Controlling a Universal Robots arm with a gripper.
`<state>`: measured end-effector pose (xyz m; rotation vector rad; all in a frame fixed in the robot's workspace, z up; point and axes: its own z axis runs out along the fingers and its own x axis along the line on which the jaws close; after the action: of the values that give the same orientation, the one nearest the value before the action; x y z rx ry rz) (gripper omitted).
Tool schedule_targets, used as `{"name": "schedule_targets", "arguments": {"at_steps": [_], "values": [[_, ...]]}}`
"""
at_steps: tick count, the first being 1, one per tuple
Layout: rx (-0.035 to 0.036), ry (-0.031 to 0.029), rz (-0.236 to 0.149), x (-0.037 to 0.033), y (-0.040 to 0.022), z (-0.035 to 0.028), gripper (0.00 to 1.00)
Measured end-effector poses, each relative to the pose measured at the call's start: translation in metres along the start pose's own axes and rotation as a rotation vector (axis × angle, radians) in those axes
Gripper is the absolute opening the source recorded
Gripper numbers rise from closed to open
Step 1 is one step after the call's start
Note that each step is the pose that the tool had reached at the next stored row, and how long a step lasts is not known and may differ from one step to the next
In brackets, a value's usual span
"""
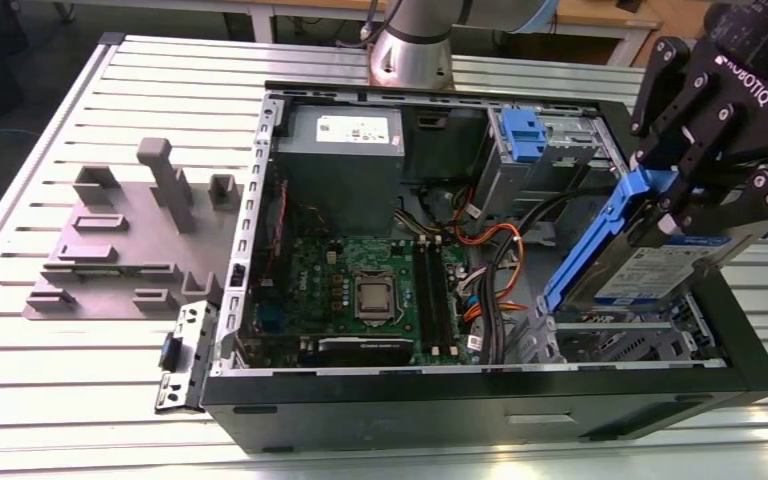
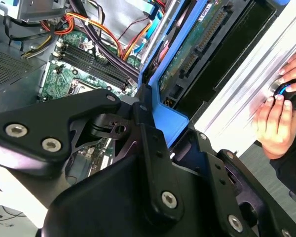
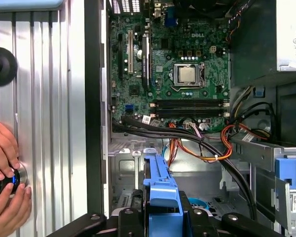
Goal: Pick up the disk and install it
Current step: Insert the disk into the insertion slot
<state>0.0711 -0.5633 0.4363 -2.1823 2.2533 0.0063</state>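
A slatted metal table [image 1: 64,380] fills the exterior view. On it an open black computer case [image 1: 491,400] lies on its side, taking up the centre and right of the frame. To the exterior view's left of the case stands a grey fixture [image 1: 117,250] of blocks and posts. Inside the case, a grey power supply [image 1: 344,150] with a white sticker sits at the upper centre, and the green motherboard [image 1: 357,290] lies below it.

At the upper right of the frame the black tool [image 1: 684,215] hangs over the case's right end, pinching the disk [image 1: 644,272] by its blue side rails. The disk is tilted on edge, its label facing the camera. It is in the air above the metal bay at the lower right of the case, and I cannot tell whether its lower end touches anything.

A tall blue clip [image 1: 523,135] stands in the bay at the upper right. In the first wrist view a person's hand [image 3: 5,163] touches a small round knob [image 3: 12,180] on the table, just outside the case wall.
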Motion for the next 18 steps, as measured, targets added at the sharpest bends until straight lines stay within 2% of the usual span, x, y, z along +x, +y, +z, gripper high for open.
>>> {"name": "schedule_targets", "arguments": {"at_steps": [7,18], "values": [[-0.0001,-0.0019,0.000,0.0043,-0.0003,0.0031,0.36],[-0.0002,-0.0060,0.000,0.0065,-0.0004,0.0083,0.36]]}}
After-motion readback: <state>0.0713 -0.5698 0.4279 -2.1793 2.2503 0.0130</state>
